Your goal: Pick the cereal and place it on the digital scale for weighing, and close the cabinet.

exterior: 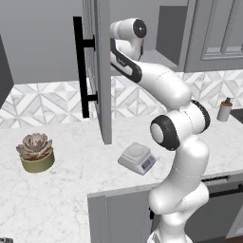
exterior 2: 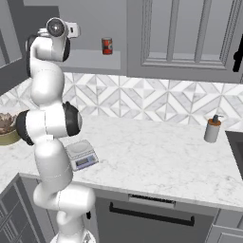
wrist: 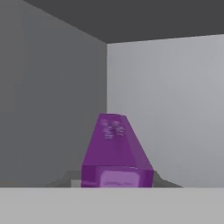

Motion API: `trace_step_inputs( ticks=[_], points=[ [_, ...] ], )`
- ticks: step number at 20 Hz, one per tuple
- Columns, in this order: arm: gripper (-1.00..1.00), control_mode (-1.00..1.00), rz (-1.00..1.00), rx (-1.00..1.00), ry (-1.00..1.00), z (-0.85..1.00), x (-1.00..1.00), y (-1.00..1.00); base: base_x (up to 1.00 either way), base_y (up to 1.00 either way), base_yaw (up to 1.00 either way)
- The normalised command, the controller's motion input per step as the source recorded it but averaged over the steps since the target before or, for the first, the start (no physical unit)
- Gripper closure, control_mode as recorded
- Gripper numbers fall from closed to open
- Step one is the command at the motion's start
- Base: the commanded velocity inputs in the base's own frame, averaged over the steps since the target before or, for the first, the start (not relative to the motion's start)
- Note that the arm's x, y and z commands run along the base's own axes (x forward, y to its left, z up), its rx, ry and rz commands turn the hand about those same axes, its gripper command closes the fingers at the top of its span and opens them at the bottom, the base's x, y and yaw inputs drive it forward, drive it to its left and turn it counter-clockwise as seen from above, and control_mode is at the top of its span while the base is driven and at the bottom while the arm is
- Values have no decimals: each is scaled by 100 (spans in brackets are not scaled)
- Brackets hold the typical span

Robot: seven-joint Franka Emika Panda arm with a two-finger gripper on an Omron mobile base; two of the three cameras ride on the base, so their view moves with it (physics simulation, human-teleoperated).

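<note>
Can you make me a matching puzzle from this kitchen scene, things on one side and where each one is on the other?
Things:
1. cereal
2. scale
3. red can
4. potted plant

Places:
A. on the counter near its front edge, beside the arm
B. on the open cabinet shelf
C. on the counter, left of the open cabinet door
D. inside the cabinet, right in front of the tool

Pairs: 1-D, 2-A, 3-B, 4-C

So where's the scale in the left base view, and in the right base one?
Left base view: the scale sits on the counter, a bit right of centre, just left of the arm.
Right base view: the scale is left of centre, near the counter's front edge, just right of the arm.
Shared landmark: the soap bottle, far right on the counter in both.
</note>
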Motion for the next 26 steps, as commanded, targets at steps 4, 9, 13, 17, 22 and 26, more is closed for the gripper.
trace_step_inputs(
  ticks=[4,9,13,17,22,26],
  points=[
    [100,-100,0,0,-19,2,-52,2,0,0,0],
    [100,-100,0,0,-28,1,-96,-2,0,0,0],
    [100,-100,0,1,-29,4,-100,-11,0,0,0],
    [100,-100,-4,3,-5,24,-100,-37,0,0,0],
    [100,-100,-2,5,1,41,-100,-57,0,0,0],
    [100,-100,0,1,6,22,-100,-56,0,0,0]
  ],
)
